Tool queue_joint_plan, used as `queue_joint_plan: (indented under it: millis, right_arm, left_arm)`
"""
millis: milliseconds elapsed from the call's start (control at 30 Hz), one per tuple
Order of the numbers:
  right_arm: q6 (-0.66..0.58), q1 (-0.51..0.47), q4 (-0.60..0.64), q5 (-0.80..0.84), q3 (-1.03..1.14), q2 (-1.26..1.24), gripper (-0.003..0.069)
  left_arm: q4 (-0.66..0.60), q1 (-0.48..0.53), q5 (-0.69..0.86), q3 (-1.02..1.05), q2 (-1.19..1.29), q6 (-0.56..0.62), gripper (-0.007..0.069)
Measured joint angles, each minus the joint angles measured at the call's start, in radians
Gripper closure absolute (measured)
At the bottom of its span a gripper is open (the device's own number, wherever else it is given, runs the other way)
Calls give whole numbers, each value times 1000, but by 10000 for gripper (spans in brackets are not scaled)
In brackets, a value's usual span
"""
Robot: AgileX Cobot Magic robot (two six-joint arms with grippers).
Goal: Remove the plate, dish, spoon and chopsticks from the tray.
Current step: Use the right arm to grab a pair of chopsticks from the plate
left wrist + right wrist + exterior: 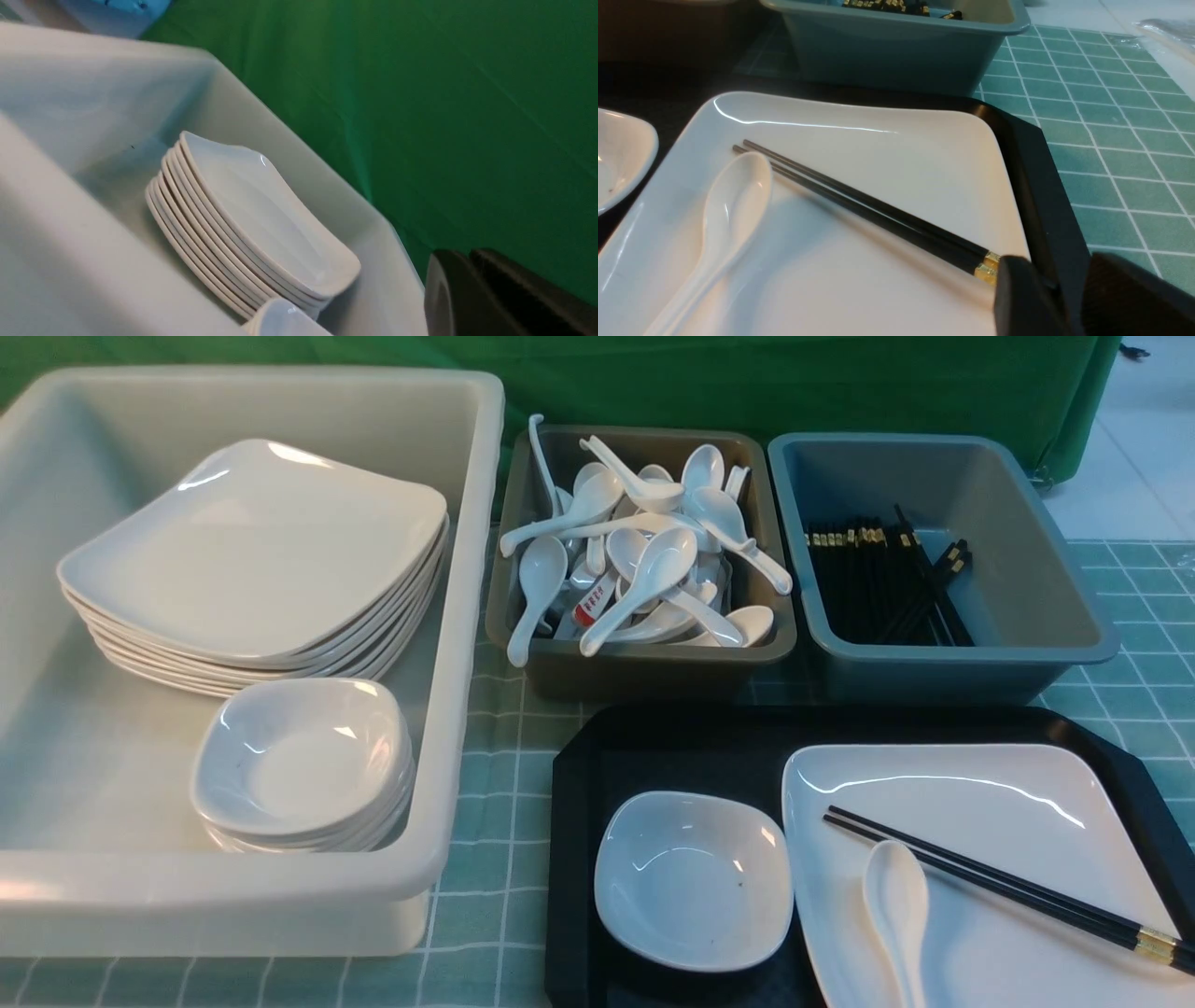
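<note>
Right gripper point(1064, 289): fingers slightly apart, thick ends of chopsticks point(980, 873) hidden behind one, can't tell if gripped. Left gripper point(465, 275) closed. Plate point(980, 793), cut off at frame edge, carries spoon point(894, 896) (handle cut off) and chopsticks. Dish point(695, 877) just beside it, both on tray point(579, 859). Farther, spoon bin point(644, 663): red label point(590, 607), writing unreadable.

The left gripper point(467, 280) has its jaws pressed together, dark fingers side by side. The right gripper point(1059, 284) sits low, its jaws parted by a narrow gap.
</note>
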Motion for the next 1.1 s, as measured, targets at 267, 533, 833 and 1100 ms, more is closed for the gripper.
queue_joint_plan:
  millis: [267,533,833,1100]
  right_arm:
    - [0,0,0,0,0,0,417]
    - [0,0,0,-5,0,0,417]
    - [451,1,144,-288,0,0,424]
    - [240,156,153,136,-348,290,468]
  left_arm:
    - [-77,-122,448,-414,423,529,607]
    - [-51,-467,307,-501,704,601,607]
    - [-42,-576,240,-501,792,610,607]
    - [-45,-577,294,-503,792,644,607]
